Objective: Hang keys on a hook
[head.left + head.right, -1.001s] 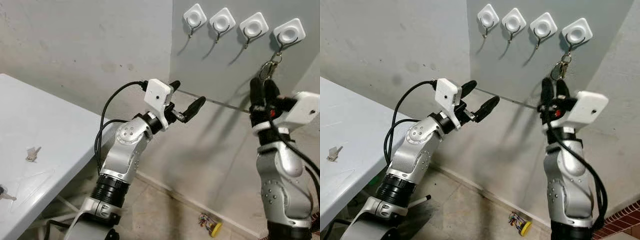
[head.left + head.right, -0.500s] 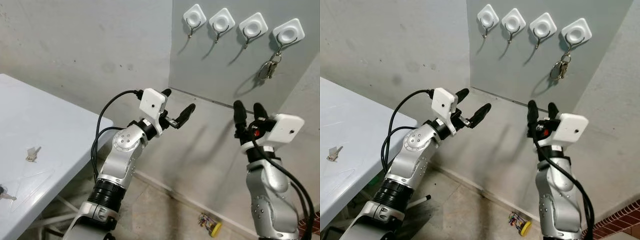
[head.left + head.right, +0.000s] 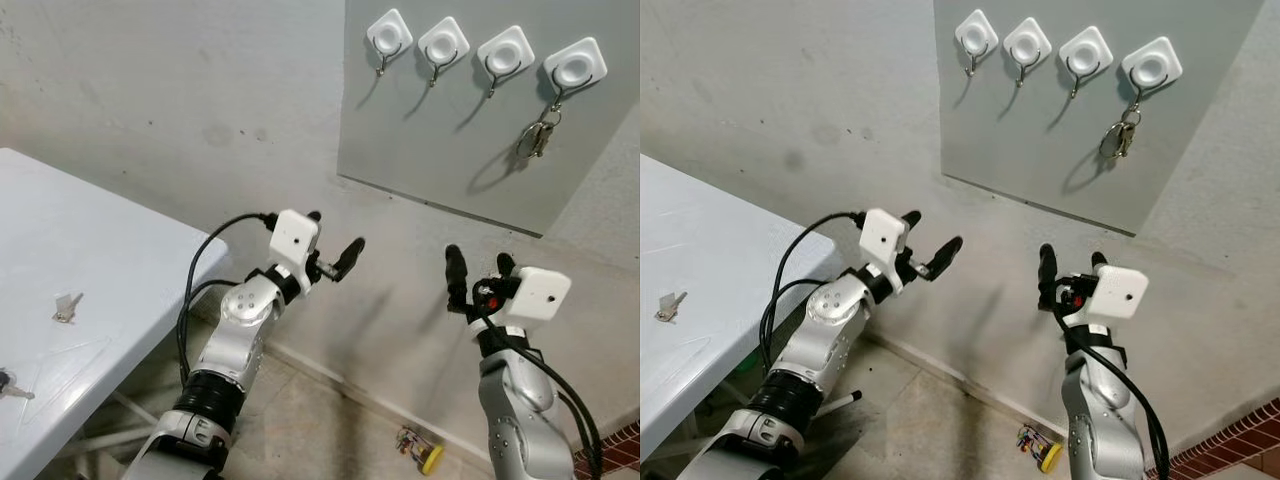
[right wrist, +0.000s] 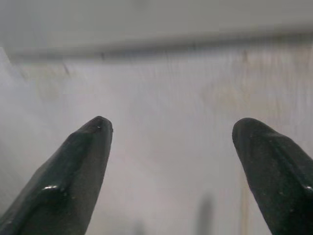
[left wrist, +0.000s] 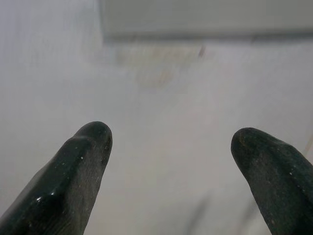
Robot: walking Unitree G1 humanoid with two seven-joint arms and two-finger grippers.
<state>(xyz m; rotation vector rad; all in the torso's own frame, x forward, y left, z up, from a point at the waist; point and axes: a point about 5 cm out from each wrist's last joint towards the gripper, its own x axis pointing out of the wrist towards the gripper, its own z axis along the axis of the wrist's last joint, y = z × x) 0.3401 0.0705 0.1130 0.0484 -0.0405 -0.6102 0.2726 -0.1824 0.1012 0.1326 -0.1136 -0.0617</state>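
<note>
white table (image 3: 120, 260): small keys (image 3: 66, 306) on top | floor: yellow object (image 3: 420, 450), possibly a toy

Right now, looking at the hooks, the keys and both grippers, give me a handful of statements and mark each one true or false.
1. The keys hang from the rightmost hook on the grey panel. True.
2. The right gripper is shut on the keys. False: it is open and empty, below the panel and apart from the keys.
3. The other three hooks carry nothing. True.
4. The left gripper holds a key. False: its fingers are open with nothing between them.
5. Two keys lie on the white table. True.
</note>
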